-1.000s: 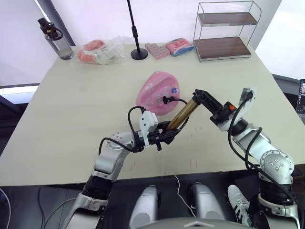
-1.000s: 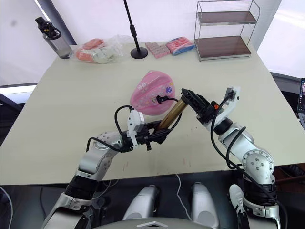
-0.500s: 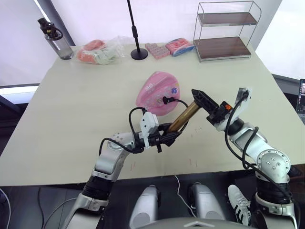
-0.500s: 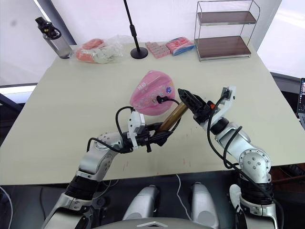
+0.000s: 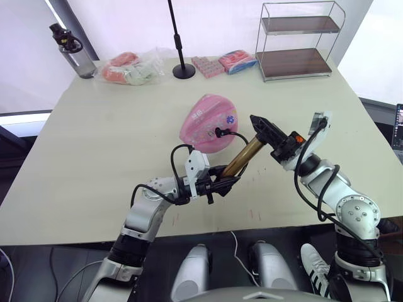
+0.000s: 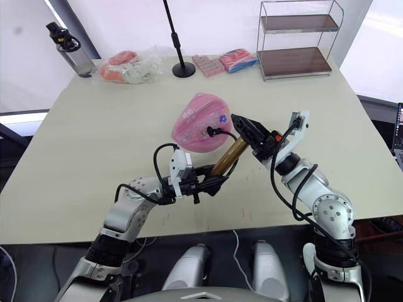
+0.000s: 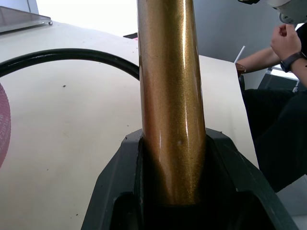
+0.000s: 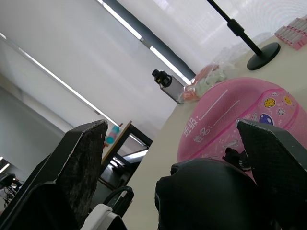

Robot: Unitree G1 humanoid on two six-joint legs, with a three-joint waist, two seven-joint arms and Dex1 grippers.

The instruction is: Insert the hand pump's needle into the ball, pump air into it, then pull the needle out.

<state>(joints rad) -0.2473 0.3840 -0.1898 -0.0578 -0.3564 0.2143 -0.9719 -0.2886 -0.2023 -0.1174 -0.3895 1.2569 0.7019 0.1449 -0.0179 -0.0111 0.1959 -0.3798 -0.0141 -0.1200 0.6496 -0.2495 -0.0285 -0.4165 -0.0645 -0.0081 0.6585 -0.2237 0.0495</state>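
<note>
I am holding the hand pump (image 5: 247,157) with my left arm only above the desk (image 5: 94,145). My left claw (image 5: 221,184) is clenched around the lower end of the gold-bronze cylinder; in the left wrist view the two black fingers (image 7: 120,191) are pressing on both sides of the tube. My right claw (image 5: 264,131) is sitting at the upper end of the pump, over the black handle. In the right wrist view its two fingers (image 8: 76,167) are standing wide apart on both sides of the black handle cap, not touching it, so this claw is released.

The pump is lying tilted, its lower end toward me and its upper end rising to my right. The thin black hose is curving from the pump up to the ball (image 5: 210,121). The needle (image 5: 218,132) with its black fitting is sitting at the near side of the ball; I cannot tell how deep the pin is going in.

The ball is pink, squashed, resting on the desk just behind the pump. At the far edge of the desk a bottle (image 5: 72,50), a plastic bag (image 5: 132,68), a stand pole (image 5: 178,44), pink packets (image 5: 223,63) and a wire shelf (image 5: 299,41) are standing.
</note>
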